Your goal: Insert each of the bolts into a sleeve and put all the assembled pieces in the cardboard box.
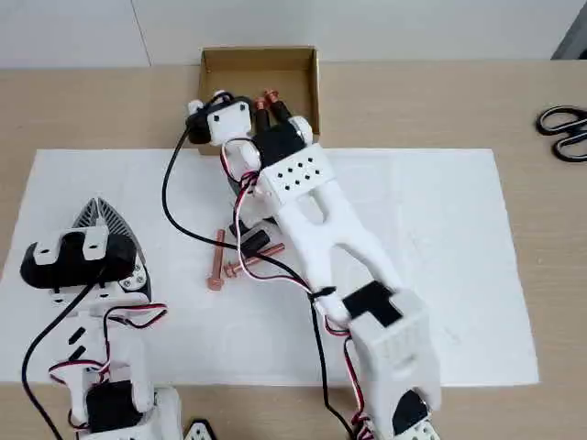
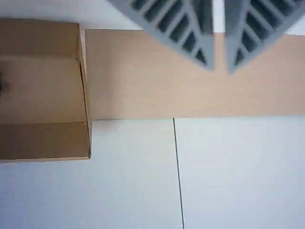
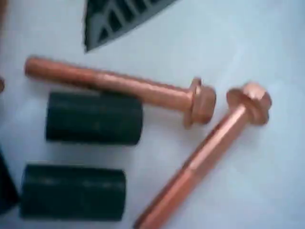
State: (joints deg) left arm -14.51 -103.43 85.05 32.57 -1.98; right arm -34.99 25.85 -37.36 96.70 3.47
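Loose copper flanged bolts [image 1: 218,261], one lying 12-to-6, and black cylindrical sleeves [image 1: 255,240] rest on the white paper sheet [image 1: 440,257], at 6 o'clock from the brown cardboard box [image 1: 261,64]. The right gripper [image 3: 114,19] hangs nearest; whether it is open I cannot tell. The closed, empty left gripper [image 1: 101,217] sits at their 9 o'clock.

Bolts [image 3: 119,86] copper, sleeves [image 3: 94,118] black, cardboard box [image 1: 259,57] brown, sheet [image 1: 440,238] white, surface [image 1: 92,101] light wood, scissors [image 1: 564,128] black.
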